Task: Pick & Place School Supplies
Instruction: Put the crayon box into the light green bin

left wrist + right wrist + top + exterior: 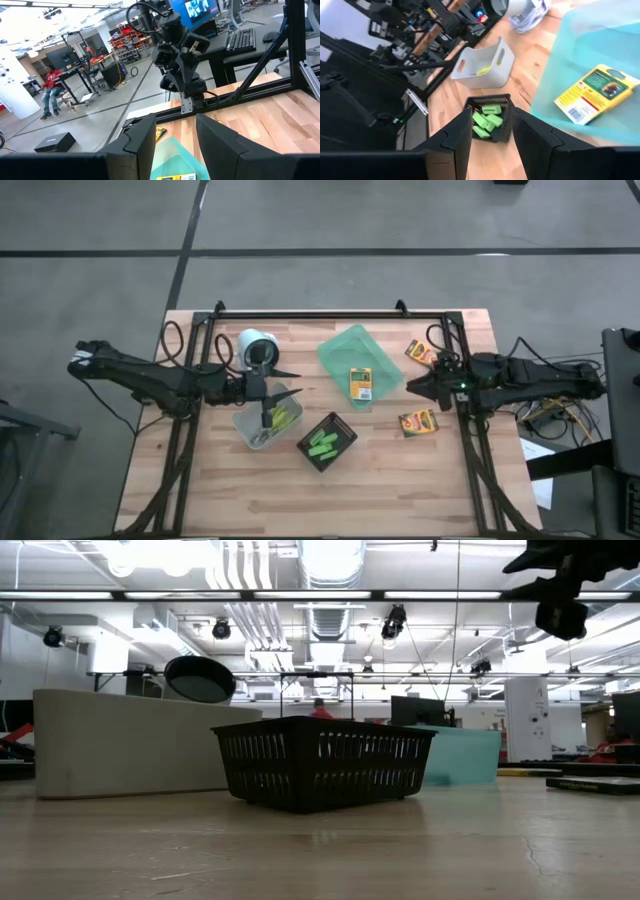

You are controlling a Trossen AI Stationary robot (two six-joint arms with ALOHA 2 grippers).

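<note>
While the right gripper (410,387) hovered at the frame's right with jaws parted and empty, one crayon box (360,383) lay in the green tray (340,350) just left; the left gripper (290,380), open, held nothing over the clear bin (245,425) at centre-left.

Counting three crayon boxes (360,383): one in the green tray (340,348), two at 3 o'clock on the desk (220,480). Also one black box (327,442) of green sticks (322,443), one clear bin (262,420), one white cup (256,347).
</note>
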